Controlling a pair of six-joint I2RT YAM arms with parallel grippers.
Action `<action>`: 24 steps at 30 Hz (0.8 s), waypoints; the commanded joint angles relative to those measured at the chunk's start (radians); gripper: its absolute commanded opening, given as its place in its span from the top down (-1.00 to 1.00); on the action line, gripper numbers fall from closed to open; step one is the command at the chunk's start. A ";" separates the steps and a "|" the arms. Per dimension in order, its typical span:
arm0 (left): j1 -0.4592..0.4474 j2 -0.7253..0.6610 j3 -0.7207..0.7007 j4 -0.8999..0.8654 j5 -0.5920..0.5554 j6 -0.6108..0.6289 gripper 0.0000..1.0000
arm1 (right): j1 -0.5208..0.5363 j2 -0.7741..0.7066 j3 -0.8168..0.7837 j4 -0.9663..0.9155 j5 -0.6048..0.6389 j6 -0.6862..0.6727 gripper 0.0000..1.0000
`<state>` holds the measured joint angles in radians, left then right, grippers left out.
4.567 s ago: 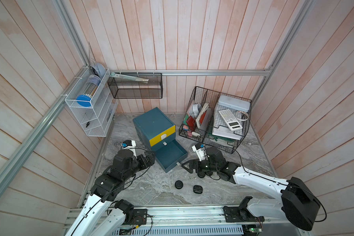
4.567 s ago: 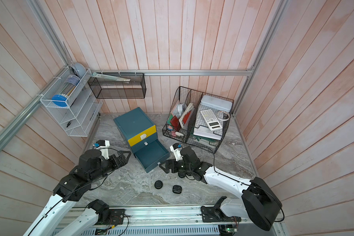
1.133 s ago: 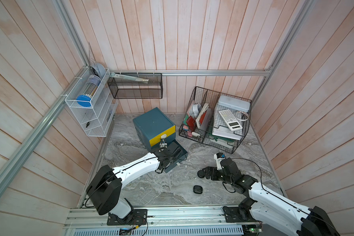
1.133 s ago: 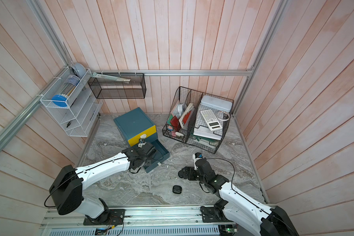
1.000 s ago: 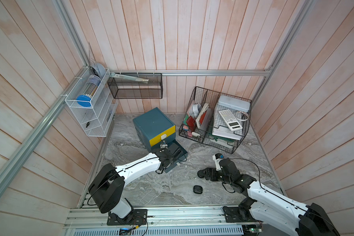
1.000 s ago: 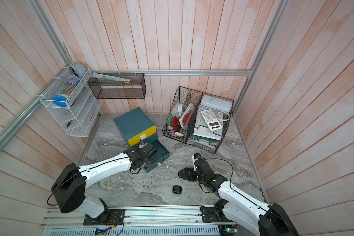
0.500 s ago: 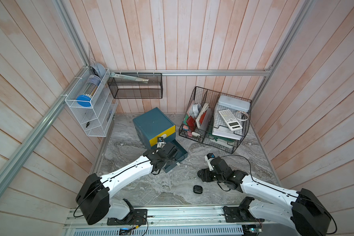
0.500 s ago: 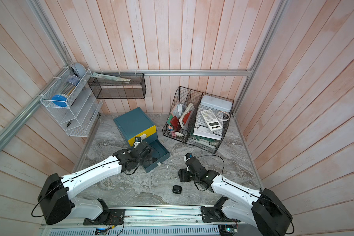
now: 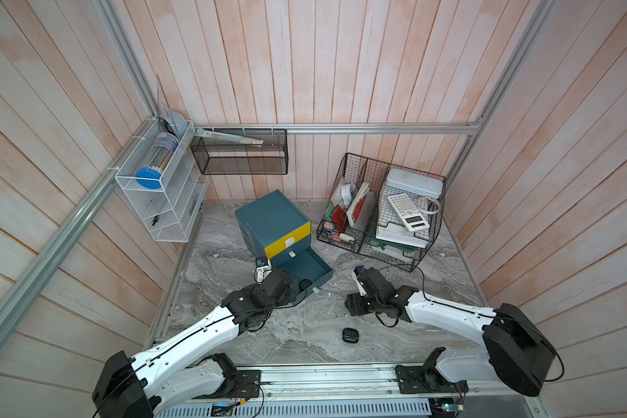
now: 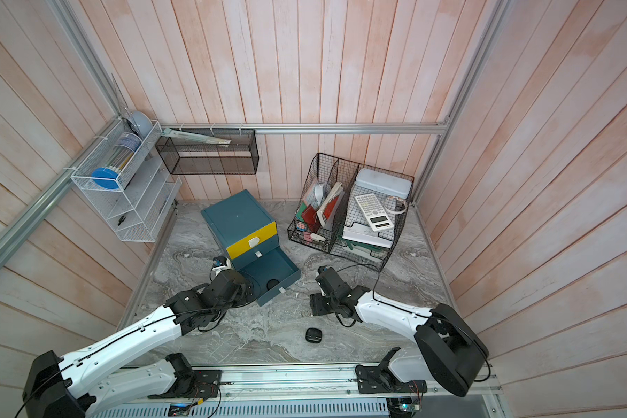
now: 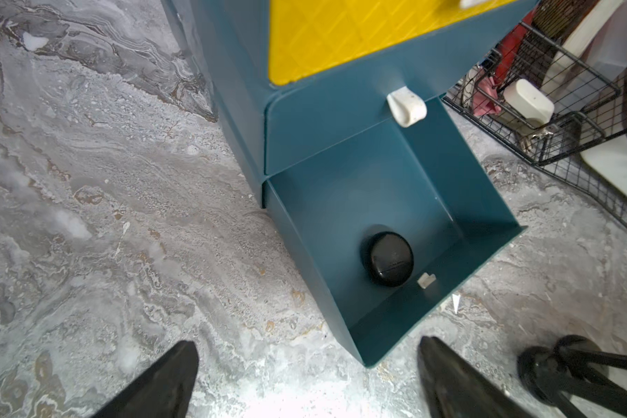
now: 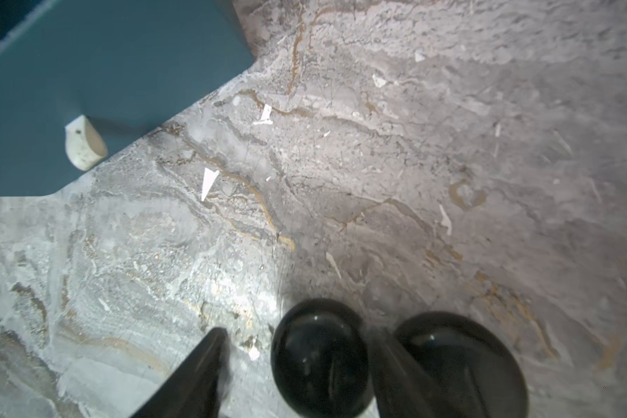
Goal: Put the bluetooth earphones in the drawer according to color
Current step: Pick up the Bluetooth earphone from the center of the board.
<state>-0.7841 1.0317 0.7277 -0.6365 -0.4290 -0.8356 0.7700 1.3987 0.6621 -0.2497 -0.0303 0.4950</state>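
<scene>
One black case (image 11: 388, 258) sits in the drawer (image 11: 377, 188), three more cases (image 9: 350, 334) lie on the surface (image 9: 304, 343); my left claw (image 11: 306, 342) gapes empty, my right claw (image 12: 297, 333) straddles one, part-open.

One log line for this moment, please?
left gripper: open | bottom drawer: one black case inside | right gripper: around second black case

One earphone case (image 11: 391, 258) in the open bottom drawer (image 9: 314, 267), a second case (image 9: 350, 334) on the worktop (image 9: 304, 322) before it (organiser (image 9: 388, 253) rightward)
</scene>
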 commanded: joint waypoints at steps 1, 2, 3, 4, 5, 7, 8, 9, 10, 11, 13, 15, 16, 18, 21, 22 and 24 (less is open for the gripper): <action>0.008 -0.026 -0.015 0.024 -0.028 -0.025 -1.00 | 0.006 0.100 0.060 -0.108 -0.020 -0.052 -0.31; 0.009 -0.028 -0.017 0.023 -0.029 -0.025 -1.00 | 0.008 0.127 0.065 -0.116 -0.010 -0.052 -0.31; 0.011 -0.029 -0.017 0.022 -0.027 -0.025 -1.00 | 0.011 0.142 0.069 -0.121 0.001 -0.048 -0.30; 0.013 -0.029 -0.018 0.019 -0.028 -0.026 -1.00 | 0.012 0.152 0.070 -0.124 0.007 -0.044 -0.30; 0.014 -0.031 -0.020 0.018 -0.030 -0.028 -1.00 | 0.014 0.156 0.070 -0.126 0.011 -0.042 -0.30; 0.015 -0.035 -0.029 0.018 -0.027 -0.034 -1.00 | 0.015 0.157 0.067 -0.131 0.013 -0.038 -0.31; 0.016 -0.038 -0.035 0.020 -0.025 -0.036 -1.00 | 0.018 0.156 0.065 -0.135 0.010 -0.038 -0.32; 0.017 -0.040 -0.038 0.023 -0.022 -0.039 -1.00 | 0.021 0.153 0.066 -0.142 0.009 -0.037 -0.34; 0.019 -0.042 -0.039 0.023 -0.019 -0.040 -1.00 | 0.027 0.148 0.067 -0.154 0.013 -0.036 -0.37; 0.019 -0.042 -0.039 0.023 -0.016 -0.041 -1.00 | 0.033 0.141 0.069 -0.166 0.015 -0.034 -0.40; 0.019 -0.048 -0.043 0.026 -0.013 -0.046 -1.00 | 0.043 0.127 0.070 -0.190 0.015 -0.030 -0.45; 0.019 -0.061 -0.056 0.030 -0.013 -0.054 -1.00 | 0.051 0.113 0.067 -0.211 0.014 -0.024 -0.47; 0.019 -0.072 -0.066 0.034 -0.012 -0.059 -1.00 | 0.054 0.108 0.064 -0.219 0.013 -0.021 -0.47; 0.019 -0.093 -0.084 0.037 -0.016 -0.066 -1.00 | 0.056 0.105 0.062 -0.236 0.009 -0.011 -0.47; 0.022 -0.111 -0.102 0.043 -0.022 -0.066 -1.00 | 0.057 0.103 0.054 -0.246 0.014 -0.006 -0.44; 0.023 -0.109 -0.099 0.043 -0.024 -0.065 -1.00 | 0.060 0.104 0.054 -0.249 0.014 -0.006 -0.42; 0.025 -0.105 -0.090 0.043 -0.021 -0.063 -1.00 | 0.062 0.103 0.056 -0.249 0.011 -0.003 -0.38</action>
<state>-0.7658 0.9321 0.6392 -0.6106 -0.4316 -0.8879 0.8219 1.4994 0.7448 -0.4068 -0.0158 0.4706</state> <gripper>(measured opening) 0.998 0.695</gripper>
